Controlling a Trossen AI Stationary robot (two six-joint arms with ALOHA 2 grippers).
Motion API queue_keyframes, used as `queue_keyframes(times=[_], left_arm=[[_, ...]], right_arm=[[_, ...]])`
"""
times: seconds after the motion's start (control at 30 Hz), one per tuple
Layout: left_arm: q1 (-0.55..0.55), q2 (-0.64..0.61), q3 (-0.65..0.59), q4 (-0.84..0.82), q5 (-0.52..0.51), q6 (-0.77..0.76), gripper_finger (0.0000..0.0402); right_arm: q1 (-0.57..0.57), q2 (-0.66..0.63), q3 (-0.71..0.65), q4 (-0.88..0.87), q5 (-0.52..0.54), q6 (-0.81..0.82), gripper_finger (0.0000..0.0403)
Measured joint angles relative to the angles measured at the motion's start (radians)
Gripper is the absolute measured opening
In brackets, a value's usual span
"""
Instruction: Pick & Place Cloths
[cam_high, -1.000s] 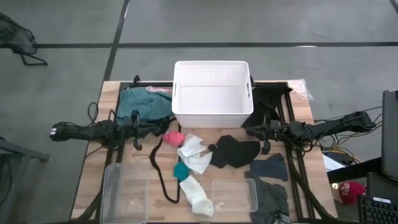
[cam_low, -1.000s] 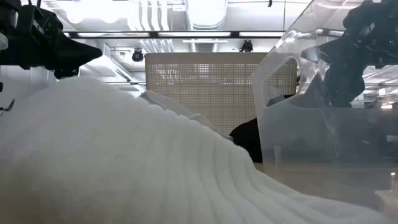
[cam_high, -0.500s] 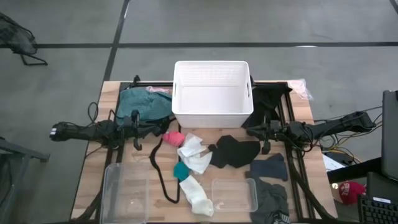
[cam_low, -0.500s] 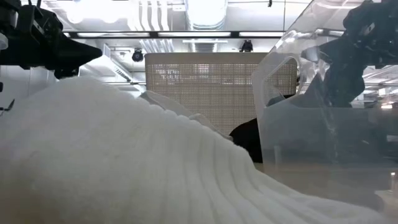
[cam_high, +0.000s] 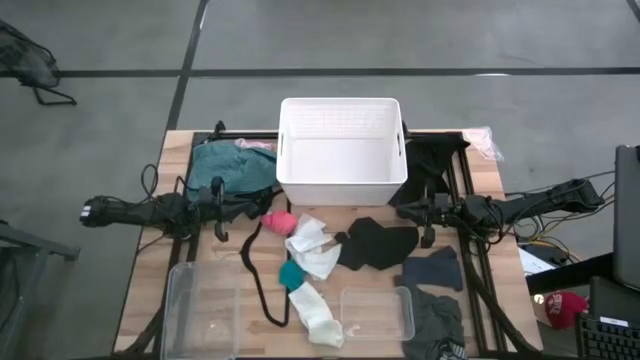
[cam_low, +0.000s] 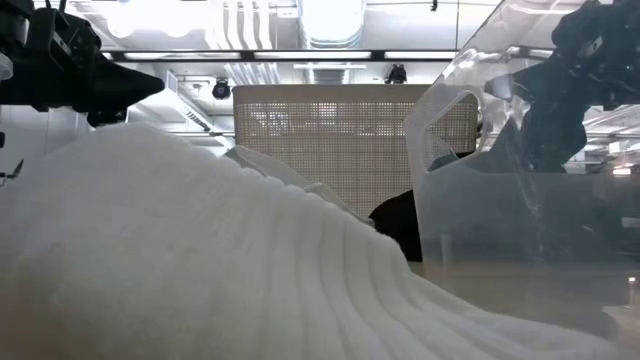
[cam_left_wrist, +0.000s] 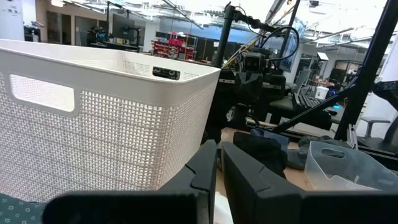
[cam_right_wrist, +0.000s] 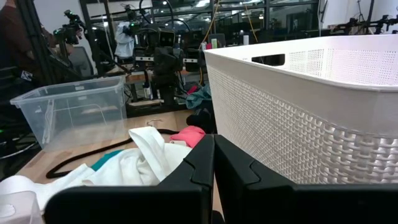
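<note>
Cloths lie scattered on the table: a teal garment (cam_high: 222, 165) at the far left, a pink piece (cam_high: 278, 220), white socks (cam_high: 312, 245) (cam_high: 318, 318), a small teal bit (cam_high: 291, 273), a black piece (cam_high: 378, 243), and dark grey pieces (cam_high: 433, 268) (cam_high: 438, 322) near the right. My left gripper (cam_high: 262, 208) hovers shut just left of the pink piece. My right gripper (cam_high: 398, 210) hovers shut in front of the white basket (cam_high: 342, 150), above the black piece. In the right wrist view the white sock (cam_right_wrist: 146, 163) and pink piece (cam_right_wrist: 188, 134) lie ahead of the shut fingers.
The white slotted basket stands at the table's far middle. Two clear plastic bins (cam_high: 203, 310) (cam_high: 378, 312) sit at the near edge. A thin black cord loop (cam_high: 258, 275) lies between them. In the low view a white sock (cam_low: 180, 270) fills the foreground.
</note>
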Motion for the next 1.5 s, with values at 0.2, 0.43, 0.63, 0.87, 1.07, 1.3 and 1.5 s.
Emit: queue_keyframes(times=[0.2, 0.43, 0.63, 0.87, 1.07, 1.3, 1.5], left_arm=[[0.0, 0.0, 0.0, 0.0, 0.0, 0.0, 0.003], [0.0, 0.0, 0.0, 0.0, 0.0, 0.0, 0.003], [0.0, 0.0, 0.0, 0.0, 0.0, 0.0, 0.003], [0.0, 0.0, 0.0, 0.0, 0.0, 0.0, 0.003], [0.0, 0.0, 0.0, 0.0, 0.0, 0.0, 0.003], [0.0, 0.0, 0.0, 0.0, 0.0, 0.0, 0.003], [0.0, 0.0, 0.0, 0.0, 0.0, 0.0, 0.003]], right_arm=[[0.0, 0.0, 0.0, 0.0, 0.0, 0.019, 0.0009], [0.0, 0.0, 0.0, 0.02, -0.006, 0.5, 0.0009], [0.0, -0.001, 0.0, 0.072, -0.01, 0.865, 0.0009], [0.0, 0.0, 0.0, 0.07, -0.001, 1.149, 0.0009], [0.002, 0.002, 0.004, 0.117, -0.026, 1.108, 0.0009], [0.006, 0.014, 0.258, -0.189, -0.143, 0.952, 0.0009], [0.005, 0.044, 0.586, -0.917, -0.143, 0.973, 0.0009]])
